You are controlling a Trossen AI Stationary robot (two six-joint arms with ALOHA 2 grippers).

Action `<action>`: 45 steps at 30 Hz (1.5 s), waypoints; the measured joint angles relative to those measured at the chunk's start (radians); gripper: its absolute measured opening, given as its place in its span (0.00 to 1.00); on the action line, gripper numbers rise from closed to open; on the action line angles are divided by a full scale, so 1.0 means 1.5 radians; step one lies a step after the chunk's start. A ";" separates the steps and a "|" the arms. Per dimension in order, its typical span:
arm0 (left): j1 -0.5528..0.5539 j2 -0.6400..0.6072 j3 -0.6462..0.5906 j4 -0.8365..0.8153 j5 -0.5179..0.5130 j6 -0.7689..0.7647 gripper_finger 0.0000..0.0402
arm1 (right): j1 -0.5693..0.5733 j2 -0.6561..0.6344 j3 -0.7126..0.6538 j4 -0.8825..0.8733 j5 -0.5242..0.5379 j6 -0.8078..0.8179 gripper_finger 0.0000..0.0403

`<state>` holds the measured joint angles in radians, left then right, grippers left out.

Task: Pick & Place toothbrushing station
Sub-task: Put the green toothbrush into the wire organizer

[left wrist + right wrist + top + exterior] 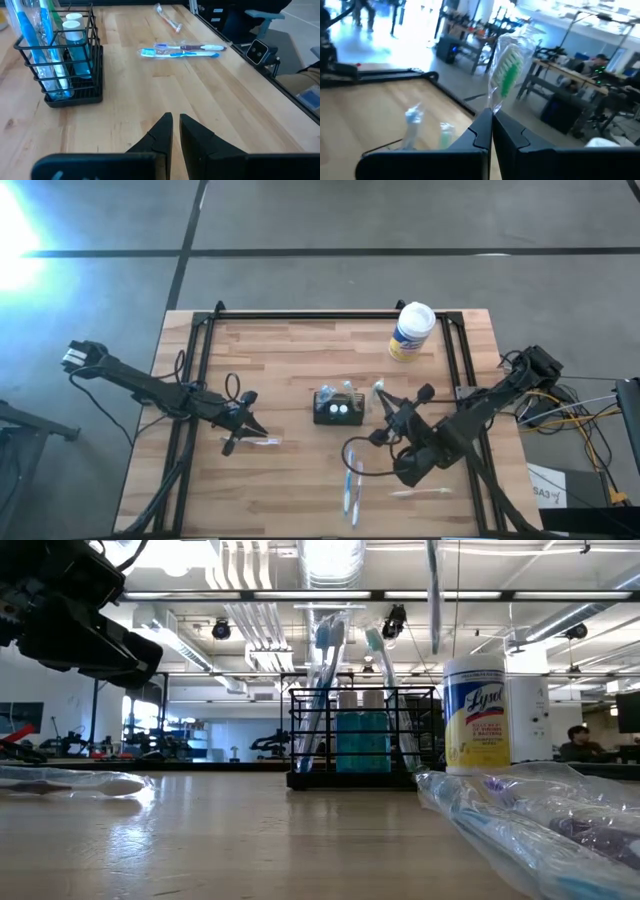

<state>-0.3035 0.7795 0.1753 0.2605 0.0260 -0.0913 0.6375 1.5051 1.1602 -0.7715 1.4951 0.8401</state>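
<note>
The toothbrushing station (335, 408), a black wire holder with upright toothbrushes and two small bottles in it, stands on its base mid-table; the left wrist view also has it (65, 65). My right gripper (388, 414) is just right of it, shut on a clear-wrapped toothbrush (507, 70) with green bristles. My left gripper (240, 435) waits left of the station, shut on nothing (175, 122). A wrapped toothbrush (266, 442) lies beside it. My right gripper pinches the wrapped toothbrush between its two fingers just below the bristle head (493, 107), wrapper and all. The head sticks out past the fingertips, lifted clear of the table. The handle hangs down below the gripper.
A white Lysol canister (412, 330) stands at the far right of the table. Wrapped toothbrushes lie near the front edge (352, 485) and front right (420, 492). A black frame (330, 316) borders the table's far and side edges. Bare wood lies between the left gripper and the station.
</note>
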 joint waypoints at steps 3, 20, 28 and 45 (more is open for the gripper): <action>0.000 0.000 0.000 0.000 0.000 0.003 0.09 | -0.001 0.000 -0.045 0.000 0.016 0.058 0.02; 0.000 0.000 0.000 0.025 -0.042 0.028 0.09 | -0.009 -0.003 0.090 0.045 -0.091 -0.205 0.02; 0.000 0.000 0.000 0.025 -0.037 0.020 0.09 | -0.027 -0.004 0.163 0.320 -0.346 -0.622 0.02; 0.000 0.000 0.000 0.019 -0.027 0.020 0.09 | -0.165 -0.147 -0.093 0.584 -0.733 -0.751 0.02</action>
<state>-0.3035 0.7795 0.1753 0.2892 -0.0151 -0.0607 0.3901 1.2841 1.0209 0.1045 0.3963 -0.2867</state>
